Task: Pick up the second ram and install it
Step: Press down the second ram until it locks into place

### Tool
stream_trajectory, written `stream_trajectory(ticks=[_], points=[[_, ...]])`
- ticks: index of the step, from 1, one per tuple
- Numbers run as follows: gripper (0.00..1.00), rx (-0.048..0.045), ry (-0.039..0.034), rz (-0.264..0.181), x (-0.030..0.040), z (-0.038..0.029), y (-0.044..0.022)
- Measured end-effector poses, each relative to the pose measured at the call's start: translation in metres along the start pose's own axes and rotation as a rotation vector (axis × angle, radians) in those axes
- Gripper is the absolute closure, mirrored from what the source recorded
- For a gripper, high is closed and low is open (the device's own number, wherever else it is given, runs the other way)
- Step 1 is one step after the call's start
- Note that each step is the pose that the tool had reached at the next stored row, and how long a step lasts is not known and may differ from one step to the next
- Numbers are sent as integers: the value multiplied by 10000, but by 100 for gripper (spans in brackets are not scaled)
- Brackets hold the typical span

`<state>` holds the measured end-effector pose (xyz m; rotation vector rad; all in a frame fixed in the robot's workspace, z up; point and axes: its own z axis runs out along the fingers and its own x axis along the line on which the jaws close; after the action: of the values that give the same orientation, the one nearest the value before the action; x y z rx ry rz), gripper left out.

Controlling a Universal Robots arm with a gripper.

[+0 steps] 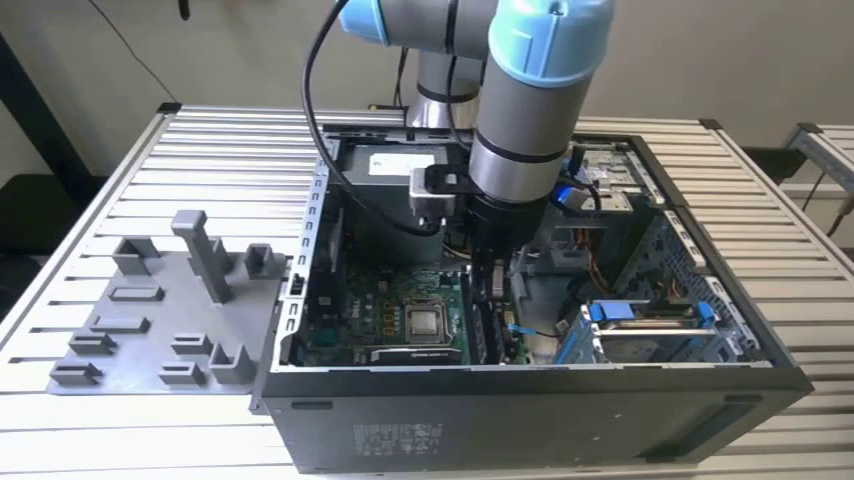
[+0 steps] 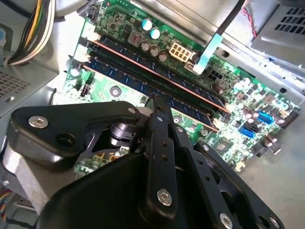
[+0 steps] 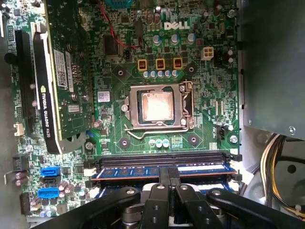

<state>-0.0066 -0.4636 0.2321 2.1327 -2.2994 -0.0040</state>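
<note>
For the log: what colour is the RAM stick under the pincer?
Blue-green board; the second ram shows best in the first wrist view.

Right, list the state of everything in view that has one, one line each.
tool: shut, tip down on the memory sticks
second ram: standing in its motherboard slot, under the tool tip
computer case: lying flat, side open
processor socket: uncovered, chip showing
graphics card: seated in its slot
grey holder tray: flat on the table beside the case
</note>
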Motion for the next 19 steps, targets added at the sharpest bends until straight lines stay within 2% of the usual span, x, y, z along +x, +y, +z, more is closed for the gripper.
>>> stream_trajectory(ticks=[9, 10, 11, 13, 19], points=[[89, -85, 23, -2, 3, 137, -2], [89, -102, 18, -3, 0, 119, -3], [89, -103, -22, -3, -3, 90, -3], [89, -110, 3, -1, 1, -4, -1], [89, -110, 5, -2, 3, -281, 0]])
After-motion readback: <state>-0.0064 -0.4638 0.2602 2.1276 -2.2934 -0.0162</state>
